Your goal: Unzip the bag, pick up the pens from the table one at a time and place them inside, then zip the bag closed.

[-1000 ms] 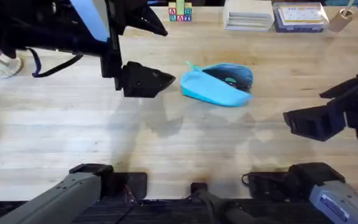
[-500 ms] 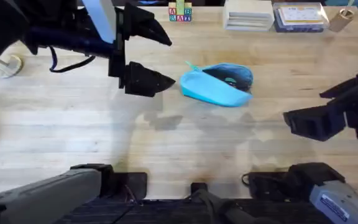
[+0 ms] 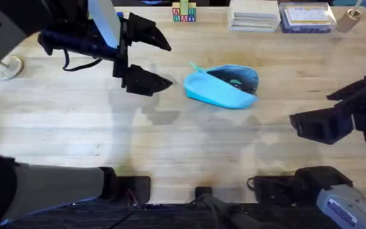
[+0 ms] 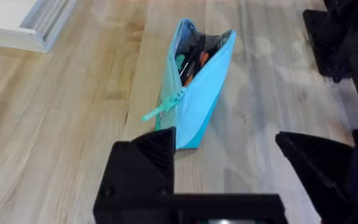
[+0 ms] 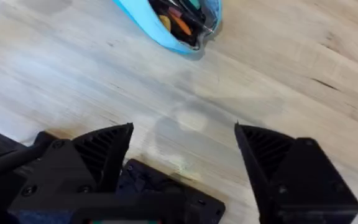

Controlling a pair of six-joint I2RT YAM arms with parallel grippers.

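The bag (image 3: 221,87) lies mid-table (image 3: 170,146), mouth gaping, pens (image 4: 190,62) already tucked inside. The left gripper (image 3: 159,62), jaws spread wide, hovers at the bag's nine o'clock; the right gripper (image 5: 182,155), also spread, hangs well off toward four o'clock. The soft, light fabric will likely slide, so one gripper should pin an end while the other pinches the zipper tab (image 4: 160,109).

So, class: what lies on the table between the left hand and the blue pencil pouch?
Nothing: in the overhead view a short stretch of bare table separates the left hand from the pencil pouch. The left wrist view shows the pouch's zipper pull trailing toward the hand.
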